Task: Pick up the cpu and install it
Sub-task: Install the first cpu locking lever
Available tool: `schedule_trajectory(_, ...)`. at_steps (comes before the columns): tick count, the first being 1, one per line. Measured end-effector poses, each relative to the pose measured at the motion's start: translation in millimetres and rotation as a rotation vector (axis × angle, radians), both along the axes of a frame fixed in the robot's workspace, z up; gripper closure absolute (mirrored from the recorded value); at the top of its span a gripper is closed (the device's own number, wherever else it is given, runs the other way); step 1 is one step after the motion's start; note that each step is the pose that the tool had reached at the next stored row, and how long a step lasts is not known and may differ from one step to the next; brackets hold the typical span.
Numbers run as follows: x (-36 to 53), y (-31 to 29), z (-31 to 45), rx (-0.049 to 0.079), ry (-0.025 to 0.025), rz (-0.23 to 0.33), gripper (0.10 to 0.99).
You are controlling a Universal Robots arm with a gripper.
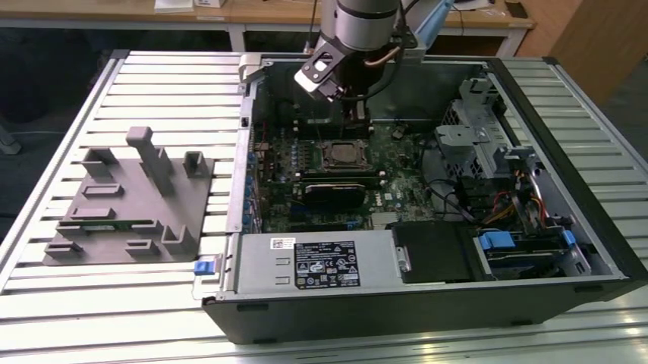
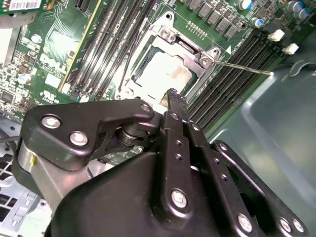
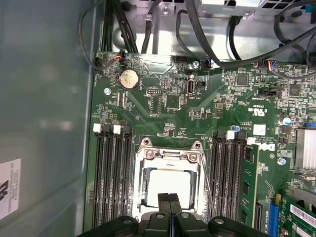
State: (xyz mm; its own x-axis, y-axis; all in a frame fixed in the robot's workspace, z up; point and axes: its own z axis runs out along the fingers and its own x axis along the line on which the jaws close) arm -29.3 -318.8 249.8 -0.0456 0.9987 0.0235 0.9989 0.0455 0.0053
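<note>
The pincer (image 3: 170,196) is hanging directly over the cpu (image 3: 170,181) with its fingers pressed together, gripping nothing. The cpu is lying flat in the socket (image 3: 144,148) on the motherboard (image 3: 163,103), inside the open computer case (image 1: 567,227), which is sitting on the slatted surface (image 1: 152,83).

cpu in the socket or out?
In: the silvery-white square cpu lies flat inside the metal socket frame in both wrist views; the shut tool holds nothing.
</note>
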Motion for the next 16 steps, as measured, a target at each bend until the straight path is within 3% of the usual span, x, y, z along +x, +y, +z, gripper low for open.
schedule_trajectory(8, 0.0, 0.0, 11.5, 0.000, 0.0000, 0.007, 0.969)
schedule_trajectory(16, 0.0, 0.0, 11.4, 0.000, 0.0001, 0.151, 0.969)
